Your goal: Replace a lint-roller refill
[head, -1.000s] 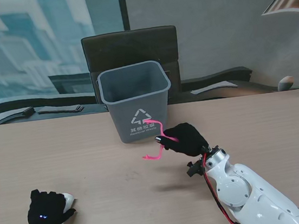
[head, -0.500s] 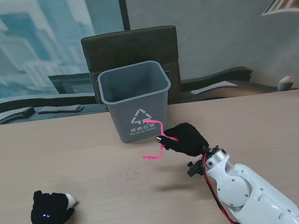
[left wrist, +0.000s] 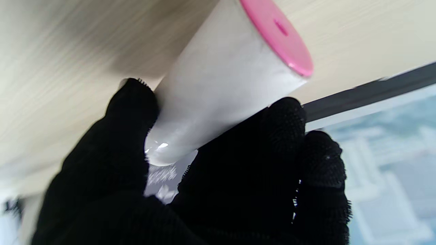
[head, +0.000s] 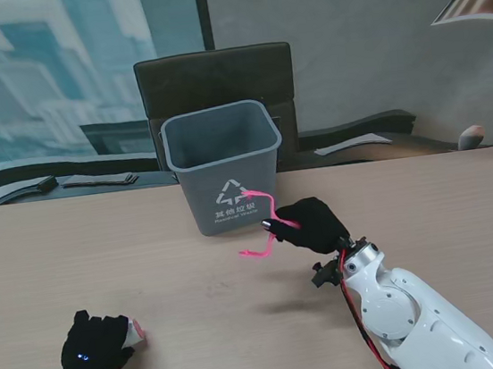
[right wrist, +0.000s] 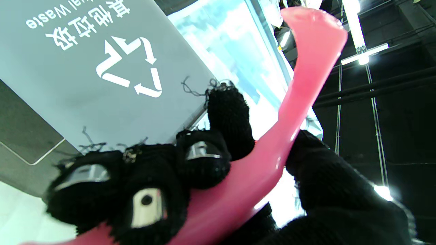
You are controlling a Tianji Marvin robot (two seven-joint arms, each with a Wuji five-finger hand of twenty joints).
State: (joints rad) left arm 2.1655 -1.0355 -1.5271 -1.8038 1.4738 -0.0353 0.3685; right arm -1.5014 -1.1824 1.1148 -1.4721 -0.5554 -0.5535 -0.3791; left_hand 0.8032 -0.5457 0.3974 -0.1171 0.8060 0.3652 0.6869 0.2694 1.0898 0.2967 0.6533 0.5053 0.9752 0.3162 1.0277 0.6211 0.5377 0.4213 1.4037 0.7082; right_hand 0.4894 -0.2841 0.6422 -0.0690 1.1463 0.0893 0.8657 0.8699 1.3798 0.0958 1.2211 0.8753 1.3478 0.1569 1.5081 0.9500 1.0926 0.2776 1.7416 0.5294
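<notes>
Stand view: my left hand [head: 96,348] grips the fresh roll [left wrist: 224,88], my right hand [head: 313,225] clasps the bare pink handle [head: 265,227]; fitting them together remains.

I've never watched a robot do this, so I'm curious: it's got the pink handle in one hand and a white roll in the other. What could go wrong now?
1. The left robot hand grips the roll near one end only, so it could tilt or slip out.
2. The right robot hand holds the thin pink handle close to the bin; a swing could knock it.
3. The two hands are far apart, and lining up the roll's small centre hole may miss.
</notes>
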